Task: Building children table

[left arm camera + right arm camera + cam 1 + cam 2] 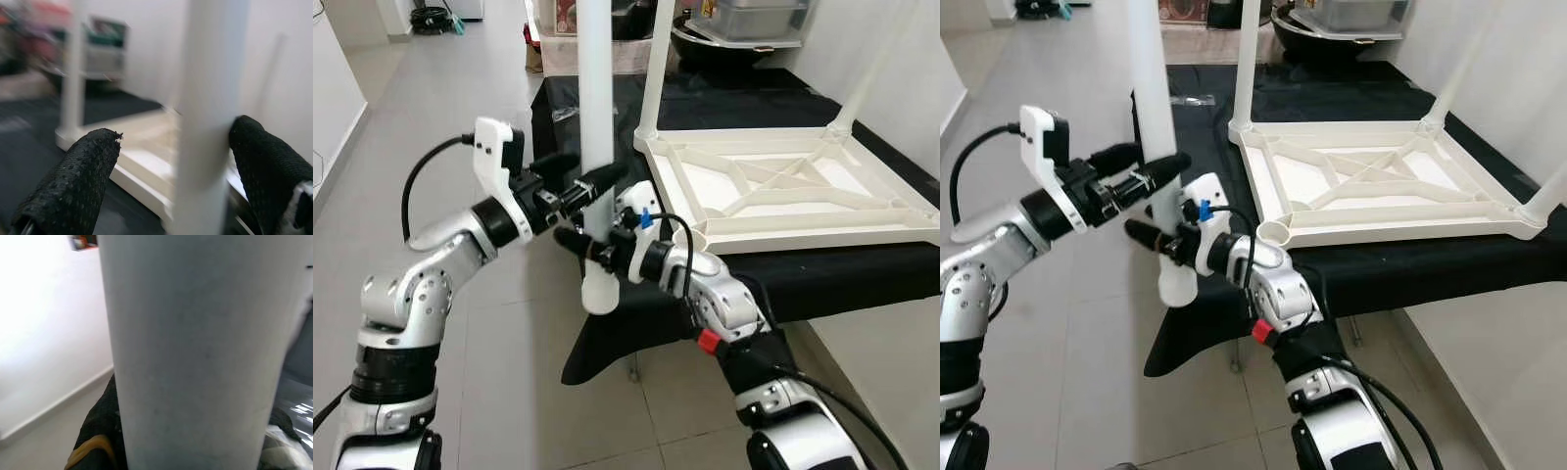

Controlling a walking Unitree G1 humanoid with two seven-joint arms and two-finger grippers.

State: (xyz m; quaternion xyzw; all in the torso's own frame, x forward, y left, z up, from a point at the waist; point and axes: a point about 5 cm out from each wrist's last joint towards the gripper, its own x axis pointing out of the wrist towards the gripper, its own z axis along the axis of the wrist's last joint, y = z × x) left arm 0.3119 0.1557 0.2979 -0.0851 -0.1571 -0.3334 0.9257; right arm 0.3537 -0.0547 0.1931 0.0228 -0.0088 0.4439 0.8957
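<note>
A white children's table [822,230] lies upside down on a black cloth, with legs [656,69] standing up from its other corners. Its near left corner socket [688,238] is empty. A loose white leg [597,98] stands upright just left of that corner, over the floor. My right gripper [592,245] is shut on the leg near its lower end. My left gripper [600,164] is open around the leg higher up. In the left wrist view one finger [264,161] touches the leg [210,122], while the other finger [73,181] stands apart from it.
The black-draped platform [862,279] bearing the table fills the right side. Grey tile floor [509,323] lies to the left and in front. Bins and a dark bowl [744,24] stand at the back, black cables [431,18] lie far left, and a white wall [333,108] runs along the left.
</note>
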